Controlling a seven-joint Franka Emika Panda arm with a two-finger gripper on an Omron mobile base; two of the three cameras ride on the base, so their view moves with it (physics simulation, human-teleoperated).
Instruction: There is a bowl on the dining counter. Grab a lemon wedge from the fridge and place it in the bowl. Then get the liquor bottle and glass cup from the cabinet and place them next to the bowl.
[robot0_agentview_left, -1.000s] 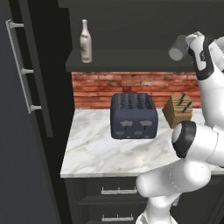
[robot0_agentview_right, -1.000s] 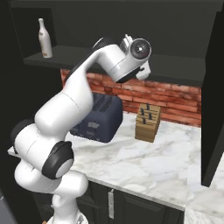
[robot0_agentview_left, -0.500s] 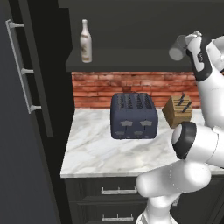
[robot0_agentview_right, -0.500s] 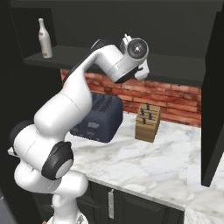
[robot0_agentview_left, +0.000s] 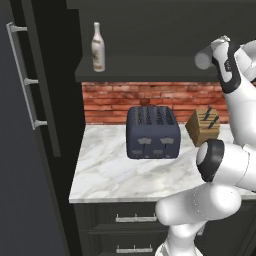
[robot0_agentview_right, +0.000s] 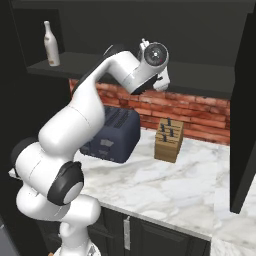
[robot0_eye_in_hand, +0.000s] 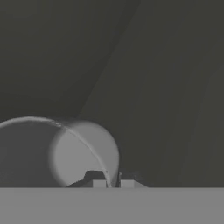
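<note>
The glass cup (robot0_agentview_left: 204, 59) is a grey translucent cylinder on the dark cabinet shelf (robot0_agentview_left: 150, 75), near its middle. In the hand view the glass cup (robot0_eye_in_hand: 74, 153) lies close in at the lower left, its rim wall running down between my fingertips. My gripper (robot0_eye_in_hand: 113, 183) is shut on that wall. From the left base view my gripper (robot0_agentview_left: 218, 50) is raised to shelf height, right against the cup. The liquor bottle (robot0_agentview_left: 98, 47) stands upright at the shelf's left end, well away from my hand, and shows as the pale liquor bottle (robot0_agentview_right: 50, 44) in the right base view.
A dark blue toaster (robot0_agentview_left: 151, 132) and a wooden knife block (robot0_agentview_left: 203, 126) stand on the marble counter (robot0_agentview_left: 110, 175) below the shelf, against a brick wall. A tall dark door with a long handle (robot0_agentview_left: 22, 75) stands at the left. A dark cabinet side (robot0_agentview_right: 245, 125) hangs at the right.
The jaws have closed from wide open onto the glass cup's wall. The arm has hardly moved.
</note>
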